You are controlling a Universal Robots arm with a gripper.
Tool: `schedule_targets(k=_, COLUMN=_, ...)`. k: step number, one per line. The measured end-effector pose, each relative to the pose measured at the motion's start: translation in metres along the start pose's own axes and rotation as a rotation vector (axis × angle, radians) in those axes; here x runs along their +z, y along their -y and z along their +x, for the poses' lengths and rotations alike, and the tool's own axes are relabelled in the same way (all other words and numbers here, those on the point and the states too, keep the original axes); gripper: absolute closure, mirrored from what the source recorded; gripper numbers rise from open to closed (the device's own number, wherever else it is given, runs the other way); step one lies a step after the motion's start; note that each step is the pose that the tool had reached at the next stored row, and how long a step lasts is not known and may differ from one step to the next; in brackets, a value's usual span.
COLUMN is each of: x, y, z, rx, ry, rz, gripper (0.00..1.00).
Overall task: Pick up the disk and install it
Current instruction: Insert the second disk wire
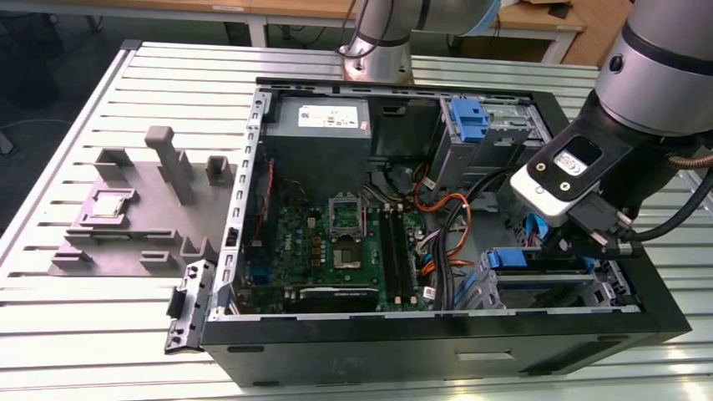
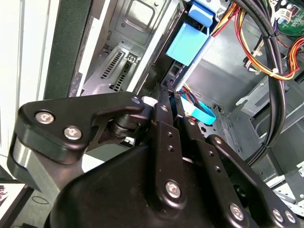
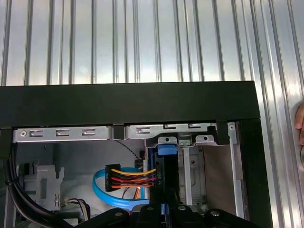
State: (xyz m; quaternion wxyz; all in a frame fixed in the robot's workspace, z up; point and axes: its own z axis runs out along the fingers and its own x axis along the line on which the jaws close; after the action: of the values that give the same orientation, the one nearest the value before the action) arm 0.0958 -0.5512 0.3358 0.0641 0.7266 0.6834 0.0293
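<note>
disk (image 3: 164, 178) upright on edge in drive bay, hand (image 2: 164, 97) pinched shut on it

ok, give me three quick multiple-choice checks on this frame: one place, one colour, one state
1. In the exterior view, where is the gripper?
A. Over the grey fixture on the table
B. Low inside the case, at the exterior view's right
C. Above the power-supply box

2. What colour is the flat cable looped in the first wrist view?
A. Blue
B. Green
C. White

3. How does the case stand?
A. Side panel fitted
B. Upside down
C. Open, motherboard exposed

Answers:
1 B: the gripper sits down among the drive bays of the case.
2 A: the flat cable curves in bright blue.
3 C: the green motherboard lies in plain sight.
</note>
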Motion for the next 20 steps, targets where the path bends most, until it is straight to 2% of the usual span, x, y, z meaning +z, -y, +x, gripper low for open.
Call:
schedule_targets(k=5, x=0.0003, y=0.0000, z=0.0001, rx=0.001, ry=-0.0102, rz=-0.0014, gripper=0.84)
schedule_targets(k=10, x=0.0003, y=0.0004, z=0.0000, rx=0.001, ry=-0.0109, rz=-0.0059, gripper=0.84)
schedule_targets(k=20, x=0.0016, y=0.0006, z=-0.0002, rx=0.003, ry=-0.0105, rz=-0.0063, gripper=0.84)
